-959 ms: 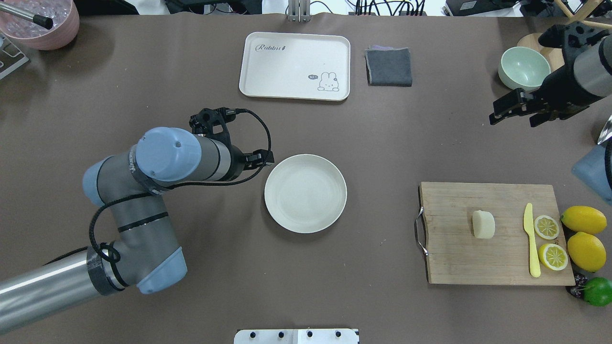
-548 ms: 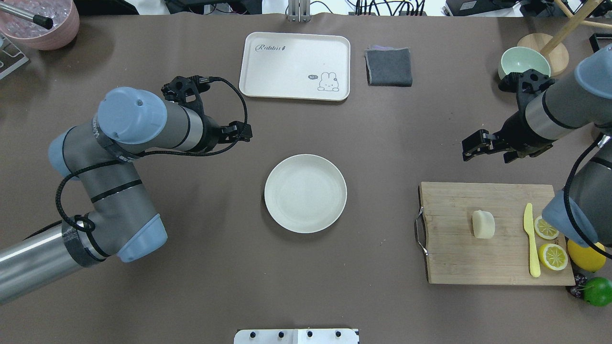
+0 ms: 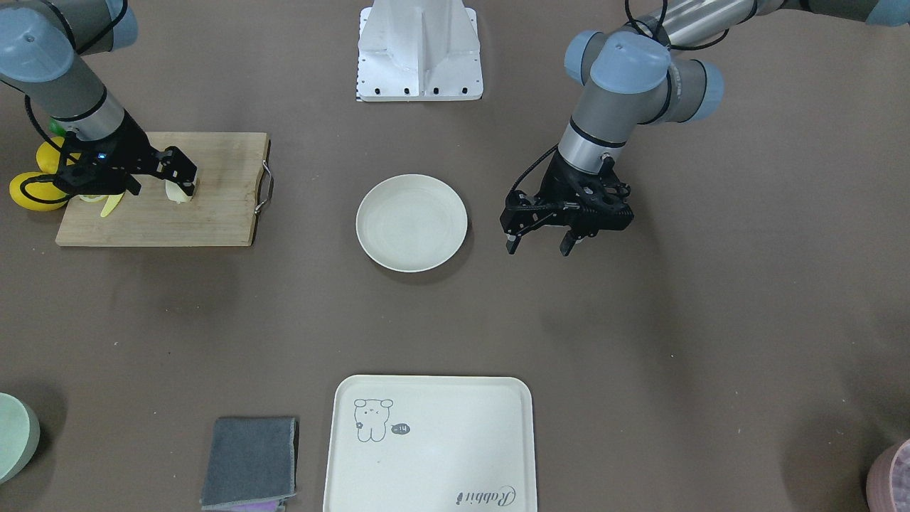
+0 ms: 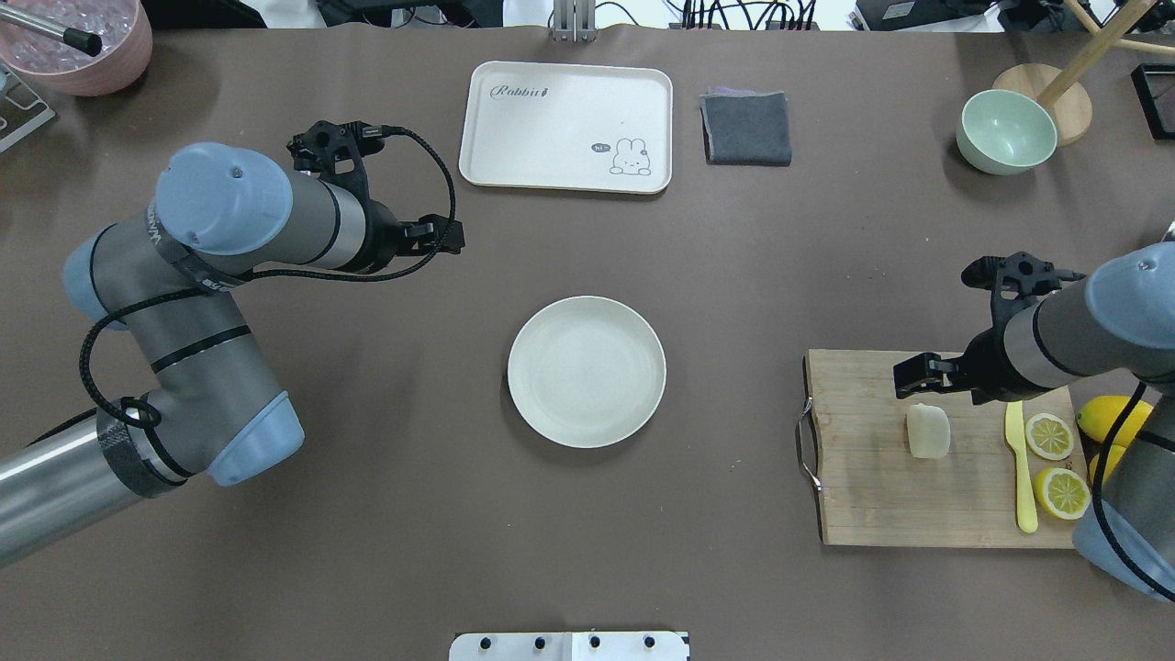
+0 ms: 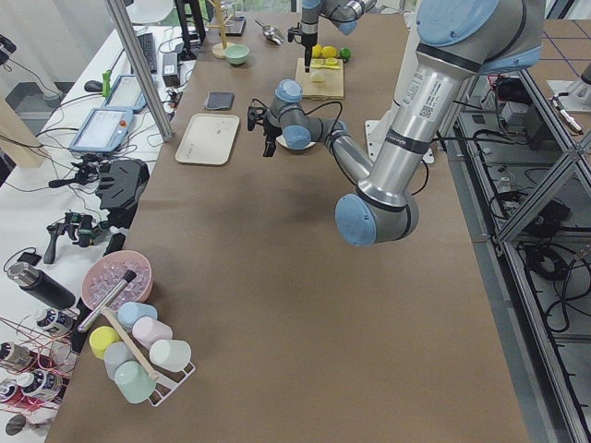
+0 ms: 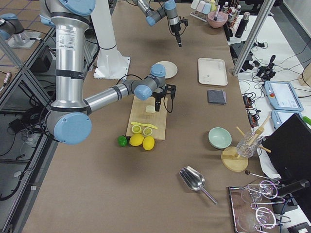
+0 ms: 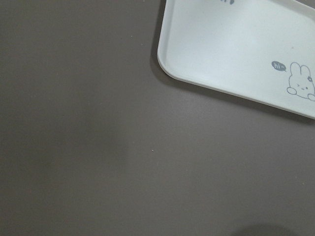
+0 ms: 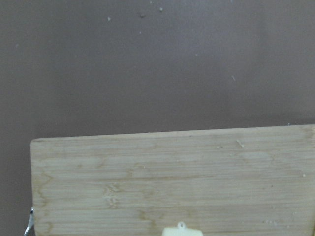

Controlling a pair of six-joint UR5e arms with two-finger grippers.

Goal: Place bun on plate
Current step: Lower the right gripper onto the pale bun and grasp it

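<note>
The bun is sitting on the board on the right side of the table, well apart from the plate in the middle, so it's not on the plate yet.

The right gripper hangs over the far part of the board, just beyond the bun. Its jaws are spread wide and there's nothing between them. From the front camera one finger lines up right at the bun's edge, and I honestly can't tell if it's touching. Its wrist cam gets the board's far edge and only the top of the bun at the very bottom.

The left gripper is spread open too, with nothing in it. It's hovering over the table to the plate's left, between the plate and the tray. Its wrist cam shows the tray's corner with the little rabbit drawing.

Also on the board, to the bun's right, are a yellow knife and two lemon halves. There's a grey cloth next to the tray and a green bowl at the far right.
</note>
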